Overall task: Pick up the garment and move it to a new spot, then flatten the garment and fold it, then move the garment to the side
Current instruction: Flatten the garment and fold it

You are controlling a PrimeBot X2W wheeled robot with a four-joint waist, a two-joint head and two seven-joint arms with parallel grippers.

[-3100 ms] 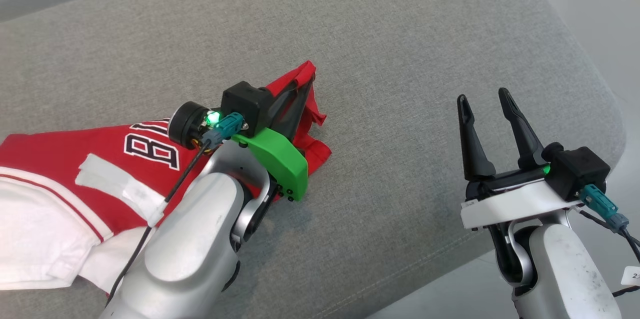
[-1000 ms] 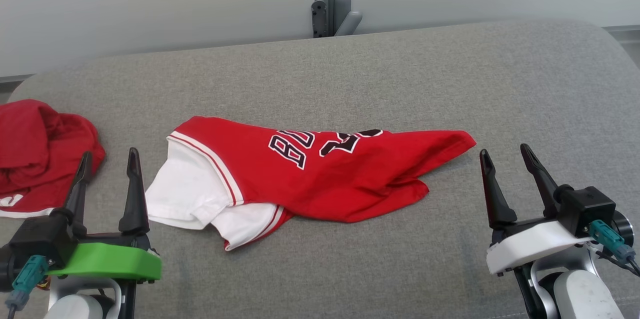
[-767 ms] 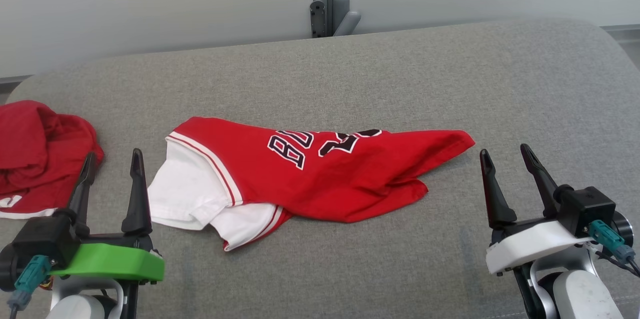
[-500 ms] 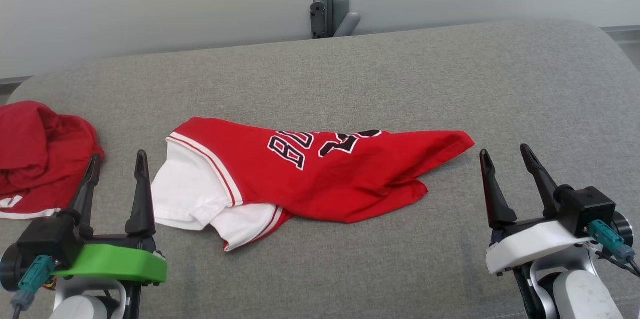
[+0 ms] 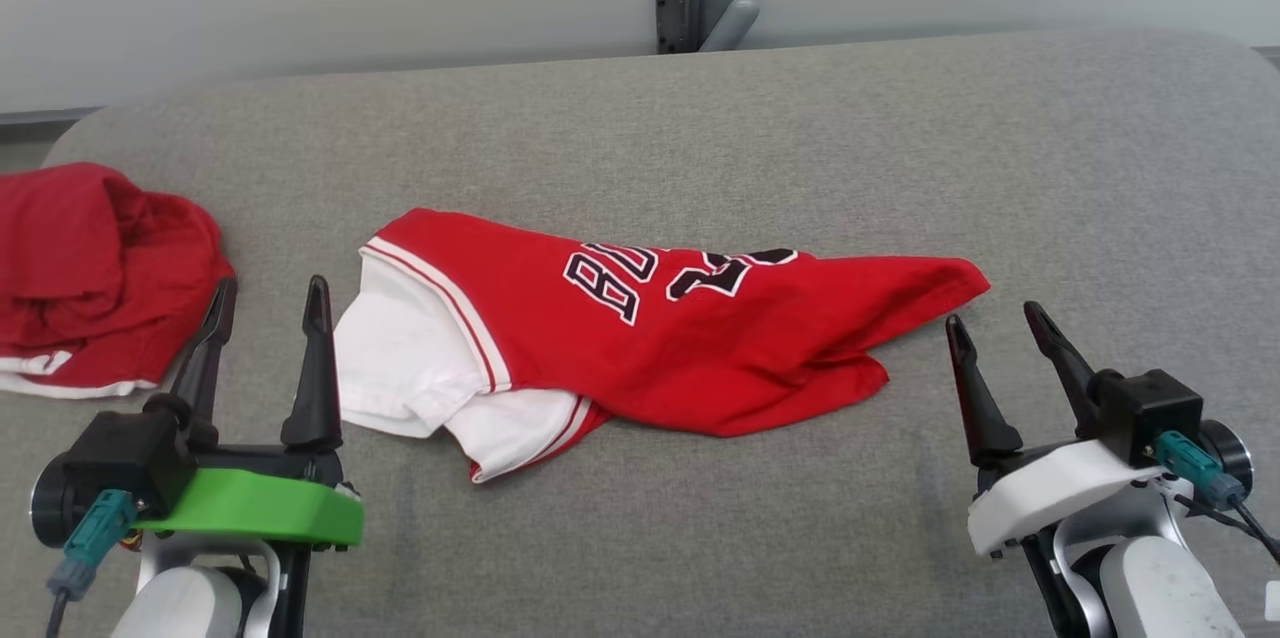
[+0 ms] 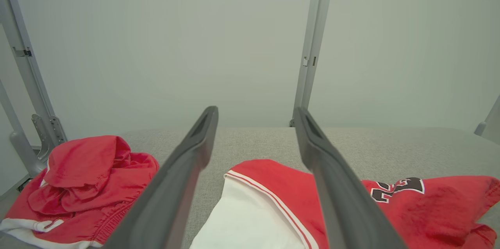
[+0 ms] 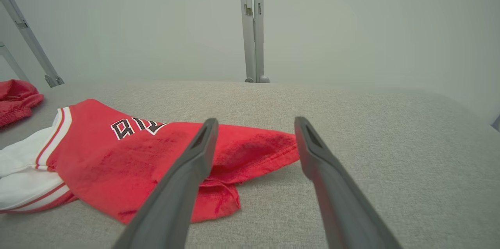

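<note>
The red garment [image 5: 680, 348] lies rumpled on the grey cushion [image 5: 800, 138]; the left end effector [image 5: 270, 286] is wide open and empty. The right end effector [image 5: 990, 316] is wide open too; it holds nothing.

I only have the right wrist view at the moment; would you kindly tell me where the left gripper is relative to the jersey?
Observer: The left gripper is beside the jersey's white end, on its left.
Operator: Is it holding anything?
Observer: No, its jaws stand open and empty.
Operator: What is the red cloth at my far left?
Observer: A separate crumpled red garment with white trim, apart from the jersey.
</note>
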